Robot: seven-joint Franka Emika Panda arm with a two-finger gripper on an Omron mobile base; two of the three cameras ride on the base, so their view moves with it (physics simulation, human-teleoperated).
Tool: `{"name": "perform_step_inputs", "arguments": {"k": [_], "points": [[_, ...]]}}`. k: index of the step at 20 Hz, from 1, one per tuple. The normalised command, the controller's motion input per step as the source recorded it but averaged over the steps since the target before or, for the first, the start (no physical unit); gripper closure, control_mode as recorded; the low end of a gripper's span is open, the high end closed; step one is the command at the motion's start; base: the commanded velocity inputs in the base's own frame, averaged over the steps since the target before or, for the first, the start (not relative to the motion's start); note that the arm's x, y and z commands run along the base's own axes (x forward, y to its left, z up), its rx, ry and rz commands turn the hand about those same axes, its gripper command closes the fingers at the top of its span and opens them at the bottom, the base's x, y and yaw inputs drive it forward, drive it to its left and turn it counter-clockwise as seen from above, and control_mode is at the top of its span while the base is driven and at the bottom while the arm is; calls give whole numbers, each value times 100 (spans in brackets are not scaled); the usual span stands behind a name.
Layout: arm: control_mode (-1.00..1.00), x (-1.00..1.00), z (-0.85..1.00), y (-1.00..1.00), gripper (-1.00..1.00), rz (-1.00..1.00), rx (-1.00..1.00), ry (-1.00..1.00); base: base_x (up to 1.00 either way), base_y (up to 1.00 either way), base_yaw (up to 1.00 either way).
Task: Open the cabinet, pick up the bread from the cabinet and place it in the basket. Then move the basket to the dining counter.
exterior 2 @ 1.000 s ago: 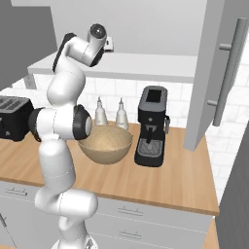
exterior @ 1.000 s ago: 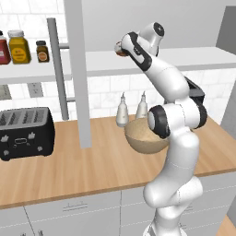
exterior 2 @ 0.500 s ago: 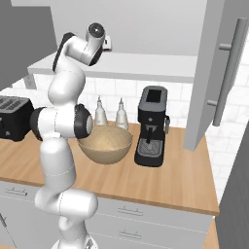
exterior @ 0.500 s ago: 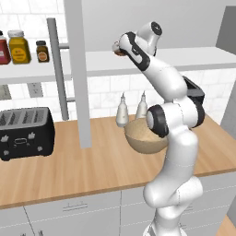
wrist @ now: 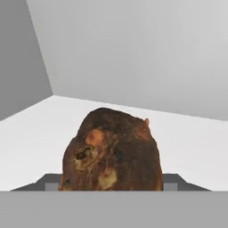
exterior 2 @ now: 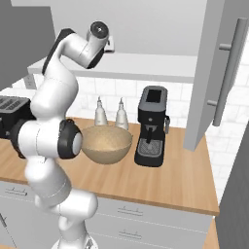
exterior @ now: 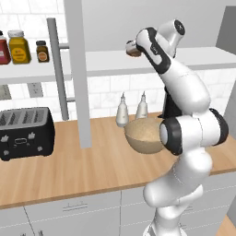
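Left base: gripper (exterior: pixel 132 48) at cabinet (exterior: pixel 193 56) shelf, bread (exterior: pixel 134 53) at its tip; basket (exterior: pixel 145 134) far below. Right base: wrist at shelf. Hand: bread (wrist: pixel 112 150) dead ahead between fingers, apparently clamped.

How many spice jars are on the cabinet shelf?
3, side by side at the shelf's left end: red jar, yellow jar, small orange jar. More may sit beyond the frame edge.
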Motion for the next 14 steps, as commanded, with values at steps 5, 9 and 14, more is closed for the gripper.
{"name": "perform_step_inputs", "arguments": {"k": [5,9,14], "points": [[-100,-100,2,-9,100,0,6,-6,0,0,0],[-100,-100,5,-1,100,-2,2,0,0,0,0],[-100,-100,0,-1,100,-3,4,13,0,0,0]]}}
